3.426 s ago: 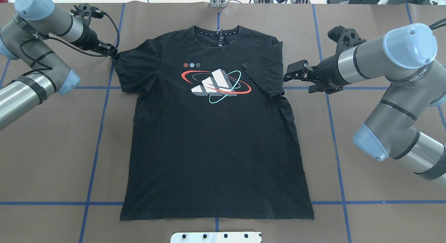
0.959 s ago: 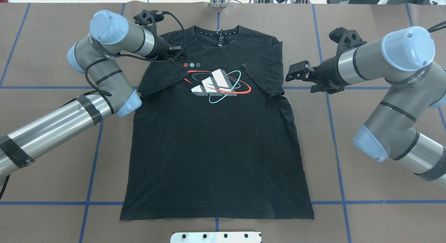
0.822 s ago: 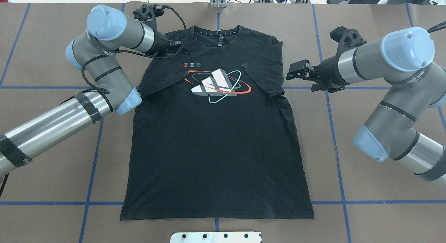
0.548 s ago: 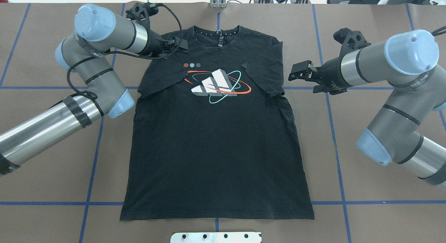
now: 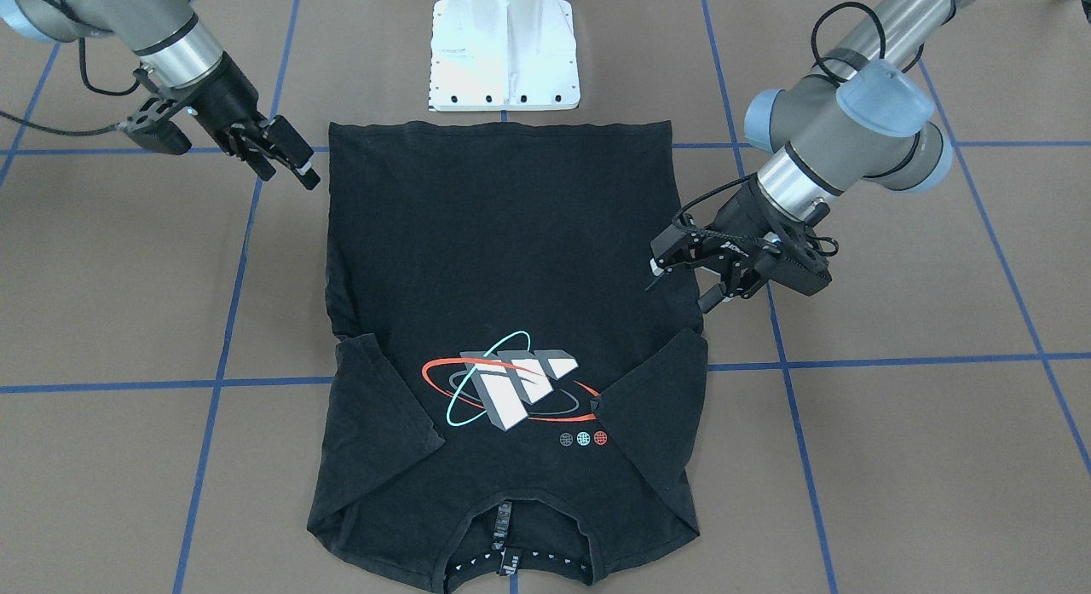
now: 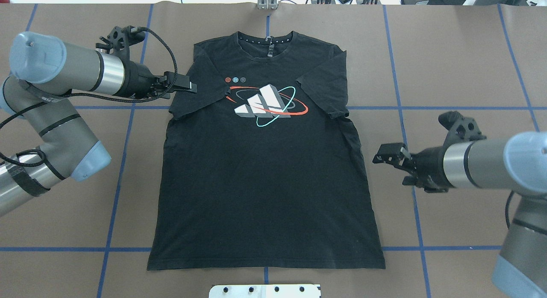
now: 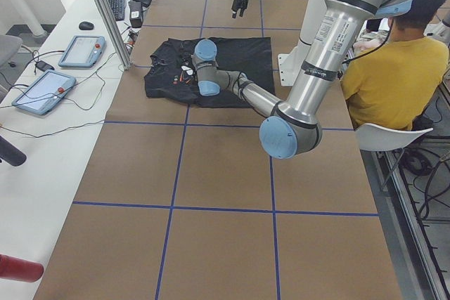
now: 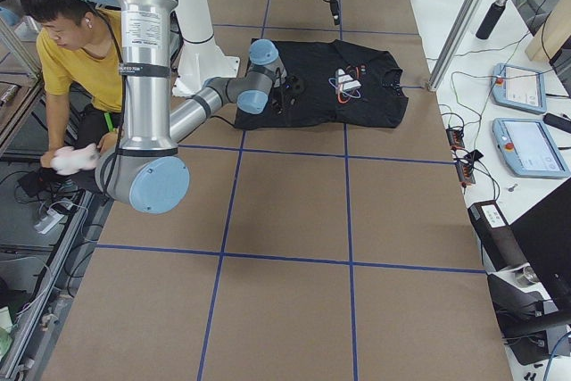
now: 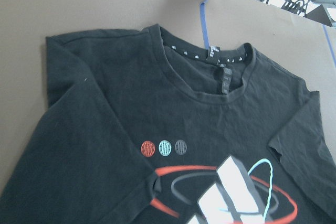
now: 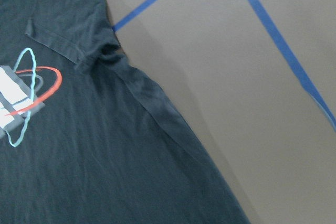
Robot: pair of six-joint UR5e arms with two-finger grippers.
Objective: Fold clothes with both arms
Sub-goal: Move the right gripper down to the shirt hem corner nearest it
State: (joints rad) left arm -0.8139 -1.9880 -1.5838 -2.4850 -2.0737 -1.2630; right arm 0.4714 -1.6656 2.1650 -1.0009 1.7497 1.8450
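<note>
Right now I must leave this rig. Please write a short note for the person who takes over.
Left gripper: open, empty, hovering by the folded left sleeve.
Right gripper: open, empty, above the table beside the T-shirt's right edge, not touching it.
T-shirt: flat, print up, collar away from the robot.
Done: left sleeve and right sleeve folded inward onto the chest.
To do: body folds; the hem lies unfolded near the white base.
</note>
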